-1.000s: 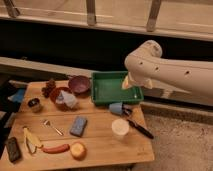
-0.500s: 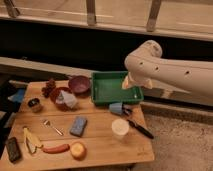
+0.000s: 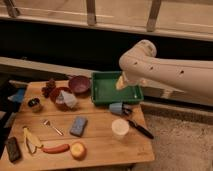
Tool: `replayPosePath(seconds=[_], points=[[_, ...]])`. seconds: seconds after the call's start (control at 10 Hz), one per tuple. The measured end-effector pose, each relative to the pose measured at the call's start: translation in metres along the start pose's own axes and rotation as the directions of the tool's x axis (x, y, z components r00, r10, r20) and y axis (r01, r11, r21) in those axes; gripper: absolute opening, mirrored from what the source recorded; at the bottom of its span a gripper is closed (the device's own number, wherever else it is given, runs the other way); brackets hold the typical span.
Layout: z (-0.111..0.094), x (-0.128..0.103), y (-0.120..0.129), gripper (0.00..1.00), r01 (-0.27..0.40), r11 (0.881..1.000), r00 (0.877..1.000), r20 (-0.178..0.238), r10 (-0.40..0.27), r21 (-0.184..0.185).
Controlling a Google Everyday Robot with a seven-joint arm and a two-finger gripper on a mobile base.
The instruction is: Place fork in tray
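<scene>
Gripper (image 3: pixel 122 83) hovering over the right part of the green tray (image 3: pixel 101 98), at the tip of the white arm (image 3: pixel 170 70) that reaches in from the right. Open or closed: open (tip seen against the tray floor). No fork seen in it.

Checked against one second and half a second back: arm and gripper shifted slightly left, no shift made out in anything on the wooden table (image 3: pixel 100 145). Arm on the move.

Fork (image 3: pixel 52 127) flat on the table, well apart from the gripper, far to its left and nearer the camera. Just right of the fork: blue sponge (image 3: pixel 78 126). Beyond the fork from the gripper: banana peel (image 3: pixel 30 140). Between gripper and fork: two dark-red bowls (image 3: pixel 79 84) (left of the tray).

Judged: pick not yet begun, task at its start. Next move would call for leaving the tray and crossing down-left to the fork. Thin, flat metal likely awkward to get under.
</scene>
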Motion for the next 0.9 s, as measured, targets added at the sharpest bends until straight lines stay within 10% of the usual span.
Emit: replayPosePath(seconds=[0.3,0.7,0.9], points=[[0.001,0.0,0.082,0.8,0.163,0.985,0.986,-0.005,-0.164,-0.058],[-0.009,0.038,0.205,0.8,0.389,0.908,0.919,0.002,-0.393,-0.157],[-0.008,0.039,0.204,0.8,0.391,0.907,0.918,0.001,-0.396,-0.154]])
